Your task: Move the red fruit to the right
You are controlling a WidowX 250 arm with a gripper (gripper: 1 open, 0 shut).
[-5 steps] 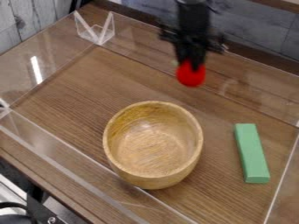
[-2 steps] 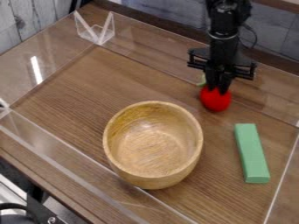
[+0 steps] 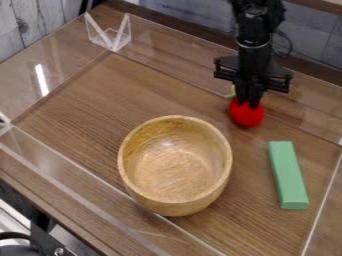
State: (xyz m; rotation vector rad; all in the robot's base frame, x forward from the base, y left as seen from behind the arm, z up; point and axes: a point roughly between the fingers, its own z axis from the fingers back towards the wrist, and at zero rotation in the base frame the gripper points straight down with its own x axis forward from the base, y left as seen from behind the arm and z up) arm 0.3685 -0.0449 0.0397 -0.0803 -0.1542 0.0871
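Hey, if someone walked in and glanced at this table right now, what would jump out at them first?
Probably the wooden bowl, big and pale, sitting front and centre on the dark wood table. Next the red fruit behind it to the right, with the black gripper pointing straight down onto its top, jaws shut. A flat green block lies to the right of the bowl.

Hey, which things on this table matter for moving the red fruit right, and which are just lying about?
Part of the job:
red fruit
gripper, directly above the fruit

Lying about:
wooden bowl
green block
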